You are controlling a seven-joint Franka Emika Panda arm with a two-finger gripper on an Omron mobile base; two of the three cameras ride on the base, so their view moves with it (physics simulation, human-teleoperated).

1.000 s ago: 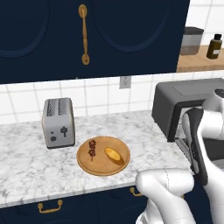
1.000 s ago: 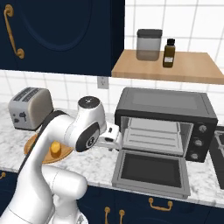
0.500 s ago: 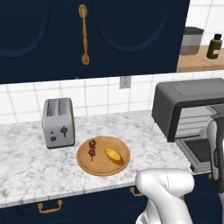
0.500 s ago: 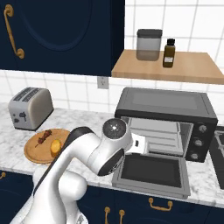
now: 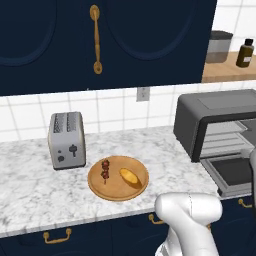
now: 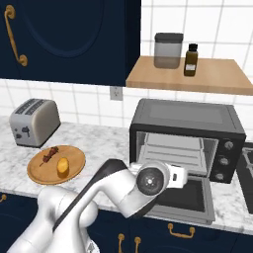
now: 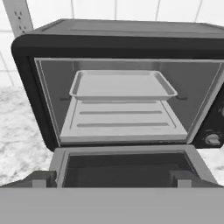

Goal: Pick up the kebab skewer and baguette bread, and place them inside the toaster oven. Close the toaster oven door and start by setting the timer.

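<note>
Round wooden plate [image 5: 118, 191] on the white marbled surface [image 5: 30, 190], just right of a silver two-slot toaster [image 5: 66, 140]: holds the kebab skewer [image 5: 105, 169], a thin stick with dark red chunks, and beside it the baguette bread [image 5: 129, 176], stubby and golden-yellow, the two apart. Toaster oven [image 6: 188, 138], dark grey and boxy, with a metal tray [image 7: 122, 85] on its rack; toaster oven door [image 6: 190, 200] folded down flat. Gripper [image 7: 112, 178]: jaws spread wide, holding nothing, facing the oven mouth above the lowered door.
</note>
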